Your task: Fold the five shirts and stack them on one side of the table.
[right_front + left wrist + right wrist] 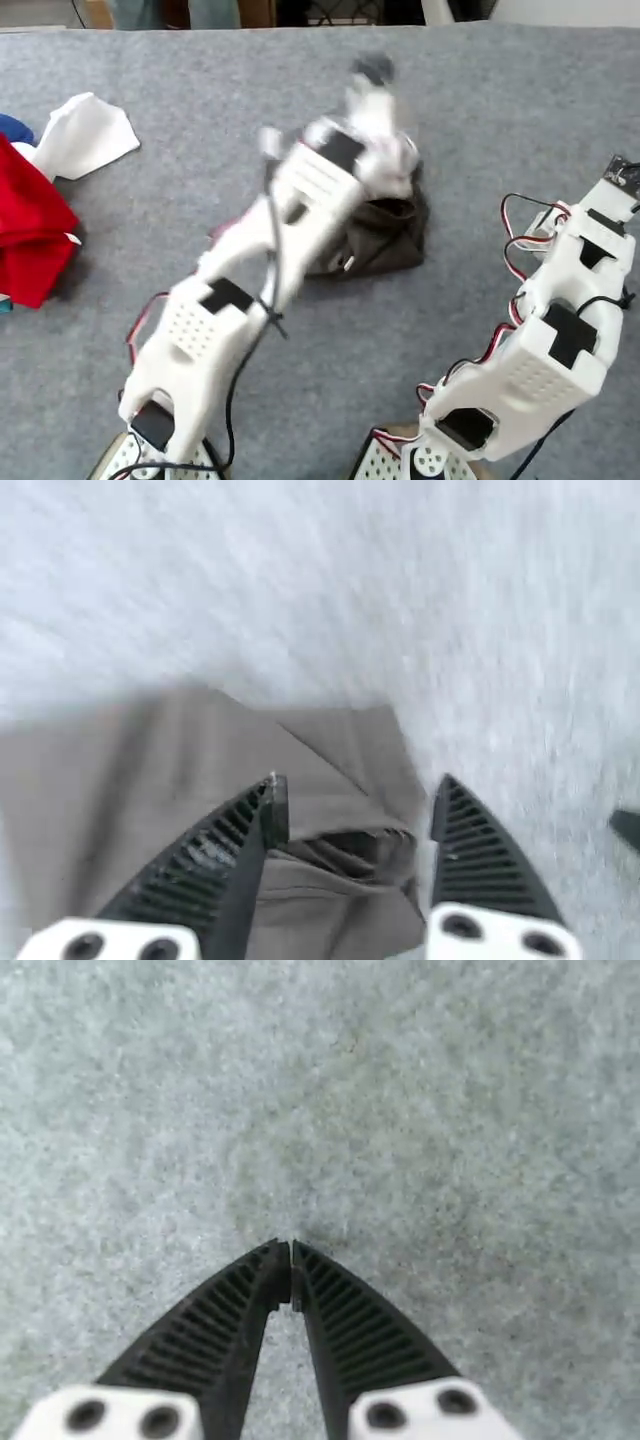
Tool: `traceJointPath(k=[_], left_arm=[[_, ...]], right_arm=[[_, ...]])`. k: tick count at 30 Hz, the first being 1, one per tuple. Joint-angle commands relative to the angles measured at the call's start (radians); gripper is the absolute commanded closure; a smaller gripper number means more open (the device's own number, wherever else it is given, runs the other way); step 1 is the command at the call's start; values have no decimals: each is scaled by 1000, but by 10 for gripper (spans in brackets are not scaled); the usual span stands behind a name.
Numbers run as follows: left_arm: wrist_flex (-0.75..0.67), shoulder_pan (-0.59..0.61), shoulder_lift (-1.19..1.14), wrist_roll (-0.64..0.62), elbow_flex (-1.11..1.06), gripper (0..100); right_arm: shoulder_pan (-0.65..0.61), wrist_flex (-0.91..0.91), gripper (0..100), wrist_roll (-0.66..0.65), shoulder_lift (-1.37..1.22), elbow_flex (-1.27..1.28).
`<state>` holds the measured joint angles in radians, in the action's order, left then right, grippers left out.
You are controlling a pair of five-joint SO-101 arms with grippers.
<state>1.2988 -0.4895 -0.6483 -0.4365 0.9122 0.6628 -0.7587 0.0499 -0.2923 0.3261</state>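
Near the middle of the grey tabletop, dark brown shirt is lying bunched, left gripper is hanging over it with fingers spread wide, right gripper is sitting clenched over bare surface by the right edge, red shirt and white shirt are resting by the left edge

High view: left arm covers most of the dark shirt, and the left gripper is just a smear. The red shirt is cut off by the frame edge. The blue cloth beside it is a sliver, can't identify. Left wrist view: dark thing clipped at the edge, can't tell what.
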Motion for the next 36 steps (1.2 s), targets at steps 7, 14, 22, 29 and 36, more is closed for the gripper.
traceJointPath(k=[7, 14, 22, 29, 36], left_arm=[[463, 395, 87, 189, 470, 969], [466, 555, 181, 241, 128, 973], [115, 622, 654, 143, -949, 971], [-637, 705, 942, 147, -1666, 971], [-741, 657, 887, 175, -1707, 971]], right_arm=[[-170, -261, 983, -255, 166, -205], [-543, -505, 983, -347, 225, -449], [-815, -565, 983, -408, 102, -567], [-898, -522, 983, -400, -104, -575], [-885, -453, 983, -402, -189, -575]])
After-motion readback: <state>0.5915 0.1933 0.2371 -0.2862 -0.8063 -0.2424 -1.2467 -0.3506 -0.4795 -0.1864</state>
